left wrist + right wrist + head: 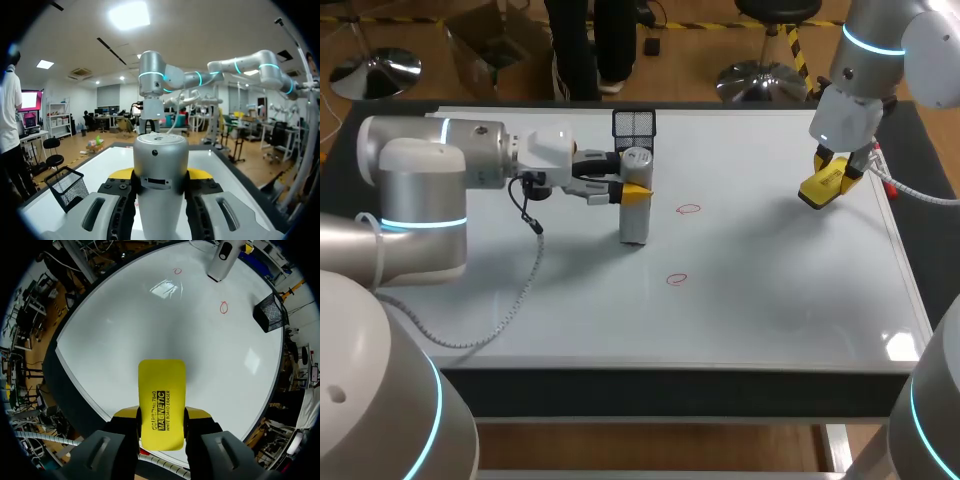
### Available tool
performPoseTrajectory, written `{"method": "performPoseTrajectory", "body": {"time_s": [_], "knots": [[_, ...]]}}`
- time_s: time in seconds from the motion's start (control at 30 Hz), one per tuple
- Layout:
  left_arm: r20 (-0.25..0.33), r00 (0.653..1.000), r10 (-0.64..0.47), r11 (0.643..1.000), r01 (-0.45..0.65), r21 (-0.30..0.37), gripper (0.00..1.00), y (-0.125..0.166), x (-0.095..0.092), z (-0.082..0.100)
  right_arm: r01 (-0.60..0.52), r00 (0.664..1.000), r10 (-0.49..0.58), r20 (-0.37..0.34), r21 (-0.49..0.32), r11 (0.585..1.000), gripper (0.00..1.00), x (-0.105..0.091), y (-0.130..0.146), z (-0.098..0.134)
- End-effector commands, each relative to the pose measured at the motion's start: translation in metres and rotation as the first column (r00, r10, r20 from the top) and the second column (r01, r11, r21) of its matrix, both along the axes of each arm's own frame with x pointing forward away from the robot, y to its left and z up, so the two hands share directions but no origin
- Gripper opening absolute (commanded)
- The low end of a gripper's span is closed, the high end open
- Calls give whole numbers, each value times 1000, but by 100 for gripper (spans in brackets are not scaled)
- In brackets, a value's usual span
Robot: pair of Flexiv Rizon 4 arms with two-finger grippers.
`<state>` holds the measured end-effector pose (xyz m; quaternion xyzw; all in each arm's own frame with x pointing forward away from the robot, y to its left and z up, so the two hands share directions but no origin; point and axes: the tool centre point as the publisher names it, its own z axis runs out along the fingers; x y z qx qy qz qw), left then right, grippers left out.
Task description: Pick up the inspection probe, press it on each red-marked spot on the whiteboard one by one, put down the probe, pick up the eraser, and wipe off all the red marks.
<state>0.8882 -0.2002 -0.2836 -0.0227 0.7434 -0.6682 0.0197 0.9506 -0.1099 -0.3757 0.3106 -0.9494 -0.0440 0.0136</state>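
One mesh basket (634, 124) near probe (634, 228)

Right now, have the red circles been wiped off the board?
No, the far red circle and the near red circle show on the whiteboard.

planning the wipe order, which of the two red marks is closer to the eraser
The far red mark, the one nearer the basket. The near red mark lies closer to the robot's side, farther from the eraser.
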Motion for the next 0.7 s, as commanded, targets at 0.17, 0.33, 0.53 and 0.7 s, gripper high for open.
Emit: {"method": "performPoseTrajectory", "body": {"time_s": [0.17,0.33,0.53,0.7], "knots": [[1,1000,6,1000,-6,0,0,0,-1,0,-1,1000,1,0,-4,1000,0,0,0,1],[3,1000,9,1000,-9,-2,0,1,-4,4,-1,1000,1,0,-4,1000,0,0,0,1],[9,1000,27,1000,-27,-15,0,10,-8,12,-1,1000,1,0,-4,1000,0,0,0,1],[18,998,68,997,-67,-23,0,32,-17,22,-1,1000,1,0,-4,1000,0,0,0,1]]}}
